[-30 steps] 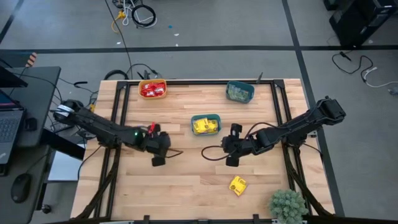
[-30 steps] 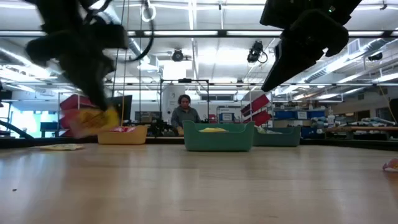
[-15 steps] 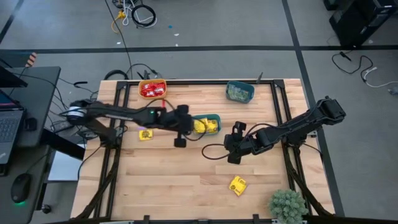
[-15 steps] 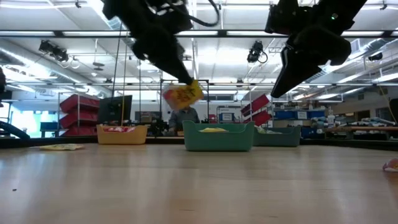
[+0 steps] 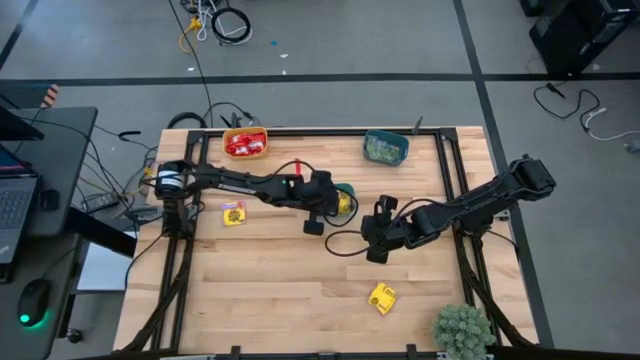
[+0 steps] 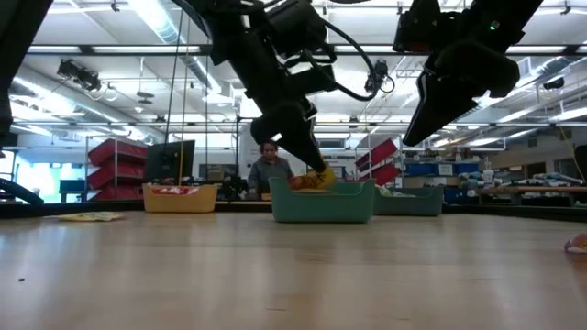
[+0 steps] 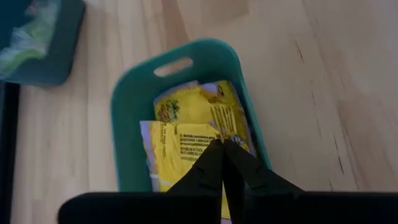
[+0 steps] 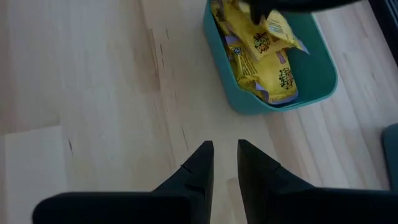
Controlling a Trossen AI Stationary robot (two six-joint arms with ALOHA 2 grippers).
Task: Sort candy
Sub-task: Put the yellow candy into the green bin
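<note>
My left gripper [image 5: 338,203] [image 7: 222,144] is shut on a yellow candy packet [image 6: 318,178] right over the middle teal bowl [image 5: 347,188] [image 7: 124,112], which holds more yellow packets [image 8: 264,74]. My right gripper [image 5: 365,238] [image 8: 222,155] hangs open over bare wood to the right of that bowl, with nothing between its fingers. One yellow packet [image 5: 382,297] lies flat on the table near the front right, another [image 5: 234,213] at the left. An orange bowl [image 5: 245,143] of red candy and a second teal bowl [image 5: 386,147] of pale green candy stand at the far edge. My left gripper pinches the yellow packet by its edge [image 7: 213,133] between its two fingertips, coming slantwise from above and from the table's left. The packet hangs below the fingers at the bowl's rim [image 6: 321,188]; whether it touches the packets inside, I cannot tell.
A small green plant [image 5: 462,330] stands at the front right corner. Cables trail from my right arm over the table [image 5: 335,245]. A person [image 6: 269,170] sits beyond the far edge. Bare wood lies along the table's near side.
My left gripper has carried the yellow packet from the table's left part toward the right and far side, up over the wood and then down onto the middle teal bowl, rolling its wrist on the way. It has stayed shut on the packet.
</note>
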